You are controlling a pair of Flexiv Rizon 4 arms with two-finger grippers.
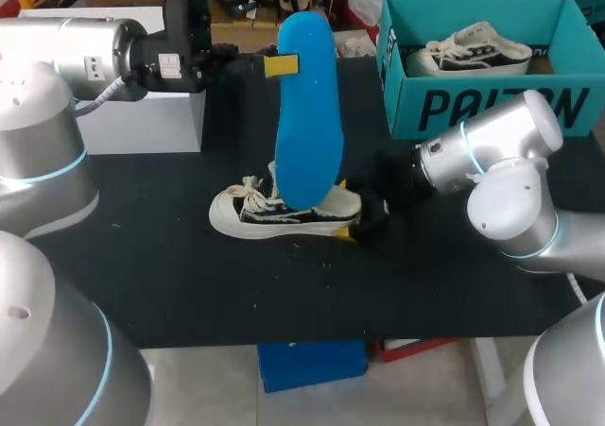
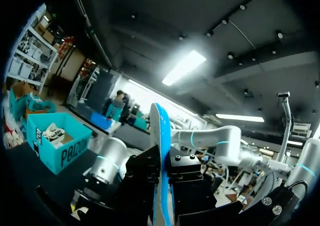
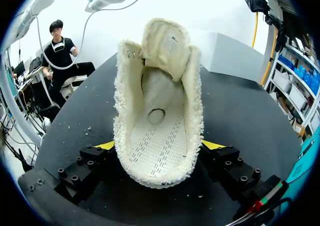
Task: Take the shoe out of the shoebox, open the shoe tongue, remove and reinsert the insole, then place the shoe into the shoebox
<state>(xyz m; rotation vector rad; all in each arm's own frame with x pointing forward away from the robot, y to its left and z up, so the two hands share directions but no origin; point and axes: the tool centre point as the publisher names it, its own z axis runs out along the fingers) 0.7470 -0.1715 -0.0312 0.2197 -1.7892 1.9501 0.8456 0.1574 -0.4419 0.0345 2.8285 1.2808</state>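
Observation:
A blue insole [image 1: 308,114] stands upright above the table, its lower end over the shoe's opening; my left gripper [image 1: 281,64] is shut on its upper edge. In the left wrist view the insole [image 2: 161,136] rises edge-on from between the left gripper [image 2: 164,186] fingers. A white and black low shoe [image 1: 274,213] lies on the black table, toe to the left. My right gripper [image 1: 345,209] is at its heel. In the right wrist view the shoe [image 3: 160,110] gapes with its tongue folded back, no insole inside; the right gripper [image 3: 161,145] is open, its yellow tips either side of the heel.
A teal shoebox [image 1: 473,105] stands at the back right with a second shoe [image 1: 468,53] inside; the left wrist view also shows the shoebox [image 2: 55,146]. A white box [image 1: 142,114] sits at the back left. Black table [image 1: 189,284] stretches bare in front of the shoe.

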